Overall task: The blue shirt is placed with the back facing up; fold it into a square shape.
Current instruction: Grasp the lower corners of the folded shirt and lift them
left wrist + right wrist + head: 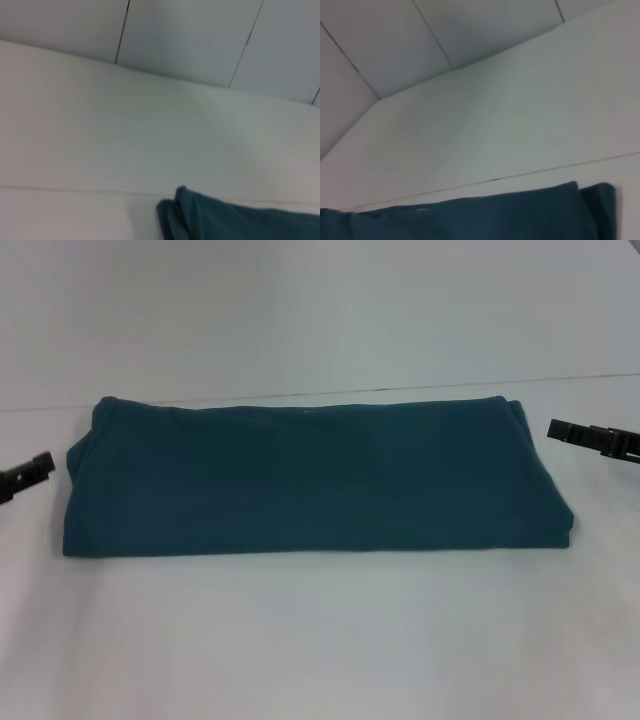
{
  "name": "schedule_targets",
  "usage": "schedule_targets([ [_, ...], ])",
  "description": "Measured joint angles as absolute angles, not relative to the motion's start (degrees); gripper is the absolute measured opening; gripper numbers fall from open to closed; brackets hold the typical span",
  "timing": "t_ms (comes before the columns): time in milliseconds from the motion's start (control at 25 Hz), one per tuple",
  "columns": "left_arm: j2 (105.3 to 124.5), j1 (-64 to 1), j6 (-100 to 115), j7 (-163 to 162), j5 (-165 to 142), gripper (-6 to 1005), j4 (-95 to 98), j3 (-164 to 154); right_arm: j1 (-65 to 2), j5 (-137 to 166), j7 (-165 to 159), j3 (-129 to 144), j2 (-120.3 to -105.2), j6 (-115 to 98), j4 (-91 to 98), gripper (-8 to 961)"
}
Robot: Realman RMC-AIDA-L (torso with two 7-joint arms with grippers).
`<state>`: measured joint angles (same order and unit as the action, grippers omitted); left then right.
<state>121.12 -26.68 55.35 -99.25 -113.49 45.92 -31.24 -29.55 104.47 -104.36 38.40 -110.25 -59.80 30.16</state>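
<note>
The blue shirt (310, 480) lies folded into a wide, flat rectangle across the middle of the white table. It is several layers thick, with a doubled edge at each end. My left gripper (40, 466) hovers just off the shirt's left end, apart from the cloth. My right gripper (558, 428) is just off the right end, near the far corner, and also holds nothing. The left wrist view shows one layered corner of the shirt (220, 220). In the right wrist view a long folded edge of the shirt (470, 220) is visible.
The white table (320, 640) stretches in front of the shirt and beyond it. A thin seam (580, 378) crosses the tabletop behind the shirt. A pale panelled wall (190, 35) rises at the back.
</note>
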Motion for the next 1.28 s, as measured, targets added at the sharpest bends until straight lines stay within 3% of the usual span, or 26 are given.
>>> schedule_targets([
  [760,121.57,-26.83,57.81,-99.28,-124.45,939,45.72,-34.07,-27.32,112.33,-117.03,37.02,-108.82,-71.34,35.54,867],
  [1280,121.71,-29.21,56.13,-100.28,-129.95,939,43.22,-34.91,-26.9,112.33,-116.82,36.68,-108.63,-71.58,35.6,868],
])
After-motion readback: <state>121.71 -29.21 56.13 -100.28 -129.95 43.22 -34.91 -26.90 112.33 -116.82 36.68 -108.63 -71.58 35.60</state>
